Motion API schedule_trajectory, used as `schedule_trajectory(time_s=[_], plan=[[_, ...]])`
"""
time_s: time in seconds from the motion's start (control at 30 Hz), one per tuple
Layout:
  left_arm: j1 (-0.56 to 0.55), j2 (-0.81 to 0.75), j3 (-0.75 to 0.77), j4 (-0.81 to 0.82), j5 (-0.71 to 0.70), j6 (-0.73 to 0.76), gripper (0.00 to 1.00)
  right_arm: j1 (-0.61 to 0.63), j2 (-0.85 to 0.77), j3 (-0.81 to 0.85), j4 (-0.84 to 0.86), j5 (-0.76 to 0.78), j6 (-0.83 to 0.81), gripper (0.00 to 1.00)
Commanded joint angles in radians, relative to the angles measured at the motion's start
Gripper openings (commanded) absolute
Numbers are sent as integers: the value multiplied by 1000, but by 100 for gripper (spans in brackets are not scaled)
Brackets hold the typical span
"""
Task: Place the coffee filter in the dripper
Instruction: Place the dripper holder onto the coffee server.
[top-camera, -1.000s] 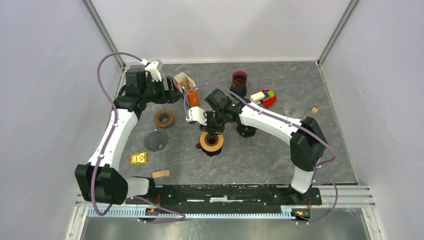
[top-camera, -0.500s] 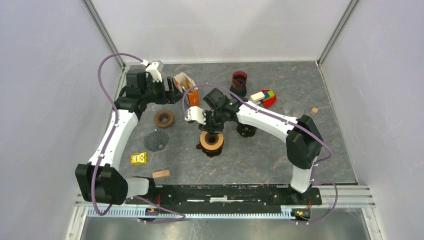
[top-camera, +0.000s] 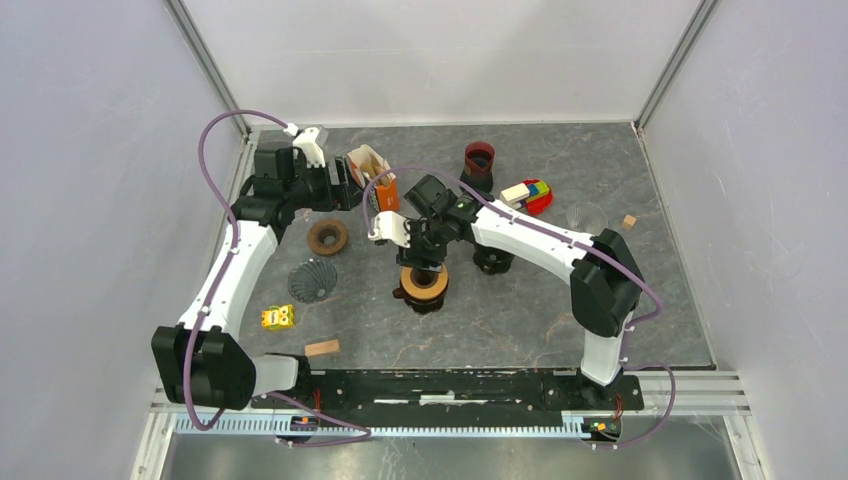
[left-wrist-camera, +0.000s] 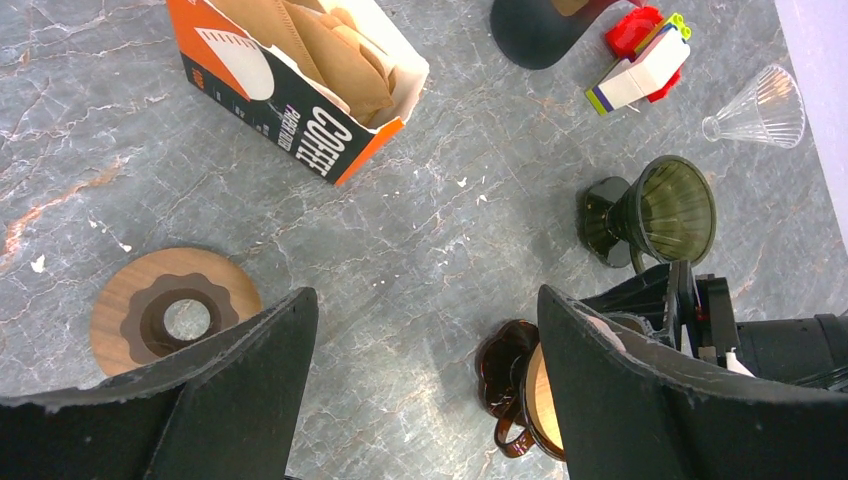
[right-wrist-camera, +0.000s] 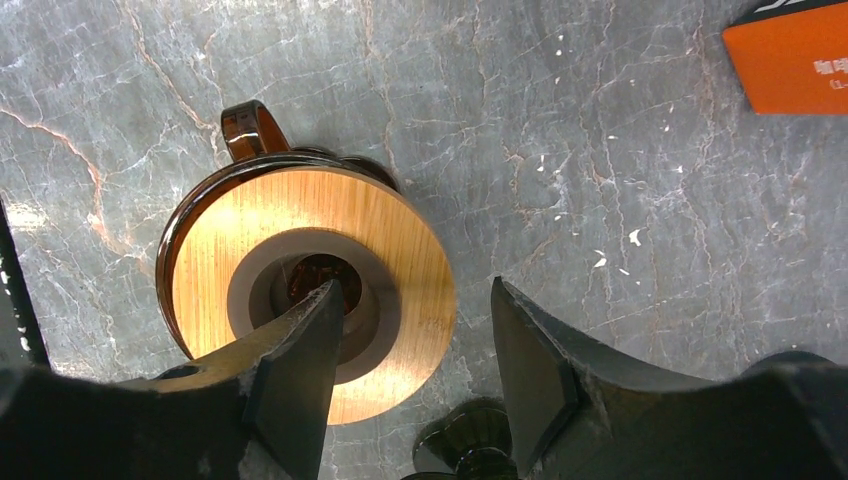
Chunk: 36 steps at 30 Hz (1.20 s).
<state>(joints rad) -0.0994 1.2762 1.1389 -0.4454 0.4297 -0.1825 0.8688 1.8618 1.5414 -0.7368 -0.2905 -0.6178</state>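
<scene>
An orange and black coffee filter box (top-camera: 372, 172) stands open at the back, with brown paper filters (left-wrist-camera: 335, 50) in it. A brown glass dripper with a wooden collar (top-camera: 424, 285) sits mid-table and is empty inside (right-wrist-camera: 400, 250). My right gripper (top-camera: 427, 258) hovers open and empty just above it, with one finger over its centre hole (right-wrist-camera: 412, 310). My left gripper (top-camera: 345, 188) is open and empty beside the box, high above the table (left-wrist-camera: 425, 330). A dark dripper (top-camera: 492, 262) stands to the right of the wooden-collared one.
A wooden ring (top-camera: 327, 236) and a ribbed dark dripper (top-camera: 312, 280) lie on the left. At the back right are a dark red cup (top-camera: 479, 160), toy blocks (top-camera: 528, 195) and a clear glass dripper (top-camera: 586, 216). A yellow toy (top-camera: 278, 317) and a wooden block (top-camera: 322, 347) lie near the front.
My right gripper has edged slightly left and back above the wooden-collared dripper. The left arm has barely moved.
</scene>
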Motion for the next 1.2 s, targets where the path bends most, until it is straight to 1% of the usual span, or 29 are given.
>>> schedule_trajectory(time_s=[0.0, 0.3, 0.5, 0.8, 1.0, 1.17], plan=[[6, -31, -2, 50, 26, -22, 87, 2, -37, 49, -6, -5, -5, 62], [5, -18, -5, 54, 32, -20, 87, 4, -75, -23, 25, -11, -7, 63], [5, -18, -13, 66, 34, -23, 87, 31, -93, -77, 67, 59, -14, 72], [5, -18, -15, 68, 38, -23, 87, 67, -92, -99, 82, 103, -25, 85], [5, -15, -18, 70, 39, -23, 87, 73, -98, -104, 82, 105, -25, 88], [5, -17, -19, 71, 40, -25, 87, 73, -101, -103, 88, 132, -27, 89]])
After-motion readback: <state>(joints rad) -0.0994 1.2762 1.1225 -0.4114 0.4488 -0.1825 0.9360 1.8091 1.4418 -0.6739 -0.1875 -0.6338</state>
